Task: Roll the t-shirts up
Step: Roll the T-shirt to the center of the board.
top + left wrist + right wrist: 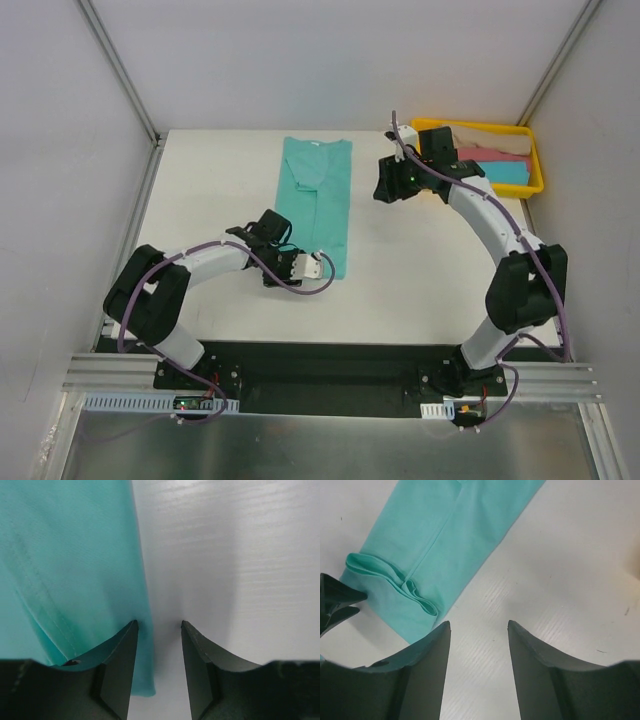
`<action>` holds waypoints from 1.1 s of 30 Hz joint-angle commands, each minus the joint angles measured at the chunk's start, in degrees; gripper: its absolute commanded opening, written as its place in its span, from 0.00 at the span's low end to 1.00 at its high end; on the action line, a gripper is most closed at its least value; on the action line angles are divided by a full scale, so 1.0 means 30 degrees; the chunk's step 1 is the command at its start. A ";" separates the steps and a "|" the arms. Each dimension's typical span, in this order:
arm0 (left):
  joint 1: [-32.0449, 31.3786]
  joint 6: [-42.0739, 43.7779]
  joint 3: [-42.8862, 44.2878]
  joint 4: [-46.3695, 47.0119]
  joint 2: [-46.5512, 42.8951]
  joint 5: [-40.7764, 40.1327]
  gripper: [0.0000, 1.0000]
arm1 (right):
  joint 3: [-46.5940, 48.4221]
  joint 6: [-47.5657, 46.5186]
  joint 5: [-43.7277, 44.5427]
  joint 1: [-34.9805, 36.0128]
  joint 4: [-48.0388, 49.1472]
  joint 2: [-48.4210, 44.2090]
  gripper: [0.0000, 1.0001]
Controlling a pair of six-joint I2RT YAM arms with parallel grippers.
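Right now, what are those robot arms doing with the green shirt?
A sea-green t-shirt lies folded in a long strip on the table, not rolled yet. The left hand is at its near end, the right hand beside its collar end. Both are open, holding nothing. More shirts sit in the yellow tray.

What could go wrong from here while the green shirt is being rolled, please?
The left hand stands open astride the near edge of the green shirt; closing might pinch only that edge and start a crooked roll. The folded layers at the shirt's end look loose and wavy, so they may splay. The right hand hangs open over bare table, steadying nothing.
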 commanded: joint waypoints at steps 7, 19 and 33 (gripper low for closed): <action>-0.0332 0.0459 -0.0278 0.1580 0.1532 -0.2874 0.00 | -0.2281 -0.5270 0.1424 0.0764 -0.0879 -0.5155 0.53; 0.1132 -0.6802 0.6311 -0.6211 0.3462 0.5557 0.00 | -0.1519 -0.9277 0.0619 0.1323 -0.3631 -0.7726 0.60; 0.3447 -1.0410 1.1175 -1.0108 0.7389 1.3001 0.00 | -1.0458 -1.5498 -0.1386 0.5216 0.0054 -0.9292 0.66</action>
